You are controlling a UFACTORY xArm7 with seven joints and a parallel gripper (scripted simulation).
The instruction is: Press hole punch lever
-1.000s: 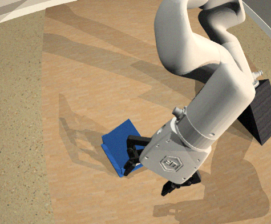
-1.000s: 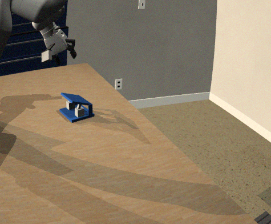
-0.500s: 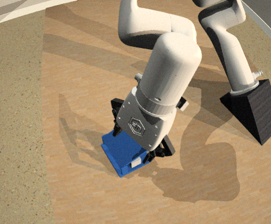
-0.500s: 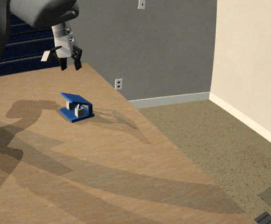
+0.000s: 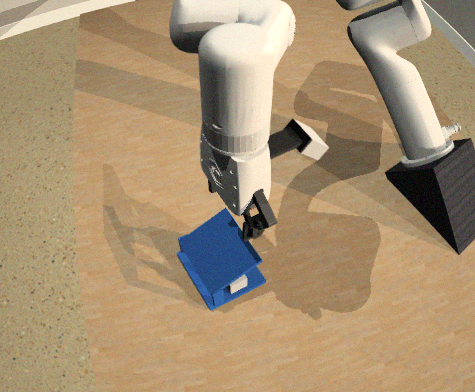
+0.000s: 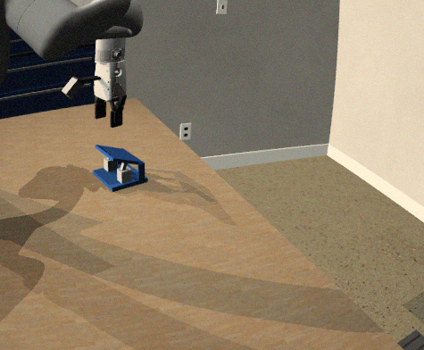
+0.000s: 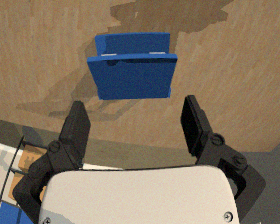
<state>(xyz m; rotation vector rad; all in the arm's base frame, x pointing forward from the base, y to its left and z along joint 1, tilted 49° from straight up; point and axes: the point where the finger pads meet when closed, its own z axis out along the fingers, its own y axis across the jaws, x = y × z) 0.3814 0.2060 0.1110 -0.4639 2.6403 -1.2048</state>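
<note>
The blue hole punch (image 5: 219,255) (image 6: 120,167) (image 7: 132,66) stands upright on the wooden table top (image 5: 141,130) (image 6: 166,241). Its flat lever slopes up over the base, raised at one end, with two small grey blocks under it. My gripper (image 5: 259,221) (image 6: 110,112) (image 7: 134,109) is open and empty. It points down and hangs in the air above the punch, over the lever's raised end, not touching it. In the wrist view the punch lies ahead between and beyond the two black fingers.
The arm's dark base block (image 5: 443,192) stands on the table to the right. The table edge (image 6: 228,210) runs diagonally, with carpet floor (image 6: 336,223) beyond. A grey wall and dark blue drawers (image 6: 32,71) stand behind the table.
</note>
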